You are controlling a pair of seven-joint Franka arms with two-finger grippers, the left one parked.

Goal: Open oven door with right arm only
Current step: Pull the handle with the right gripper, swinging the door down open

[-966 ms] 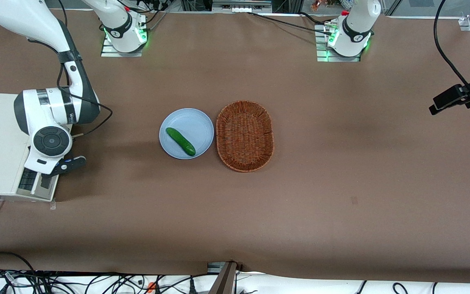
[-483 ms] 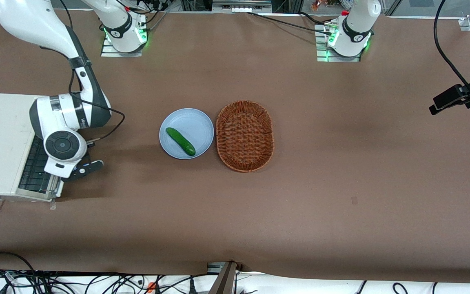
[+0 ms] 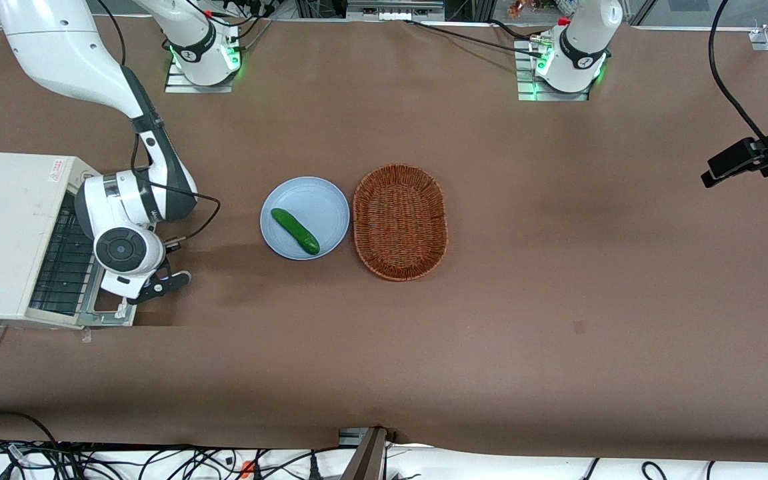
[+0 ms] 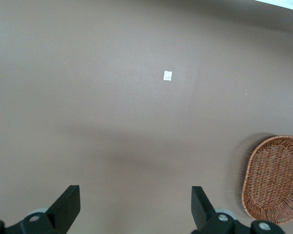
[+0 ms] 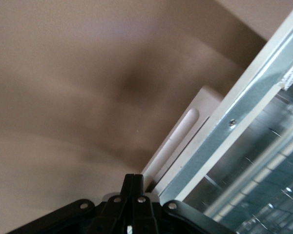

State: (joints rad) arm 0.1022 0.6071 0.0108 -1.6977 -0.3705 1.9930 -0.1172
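Observation:
The cream-white oven [image 3: 4,227] stands at the working arm's end of the table. Its oven door [image 3: 109,313] hangs swung down and outward, and the wire rack [image 3: 64,260] inside shows. The right arm [image 3: 121,247] reaches down over the door's outer edge, with its black gripper [image 3: 154,288] just past that edge. In the right wrist view the gripper [image 5: 134,178] is shut, its two fingers pressed together with nothing between them. They sit right beside the door's silver frame [image 5: 244,105] and a pale bar [image 5: 178,136] along its edge.
A blue plate [image 3: 321,200] with a green cucumber [image 3: 295,231] lies mid-table, next to a brown wicker basket [image 3: 400,221]. The basket [image 4: 276,178] also shows in the left wrist view. Bare brown table spreads nearer the front camera.
The right arm has moved away from the oven toward the plate. The door has swung open with it, uncovering more of the rack.

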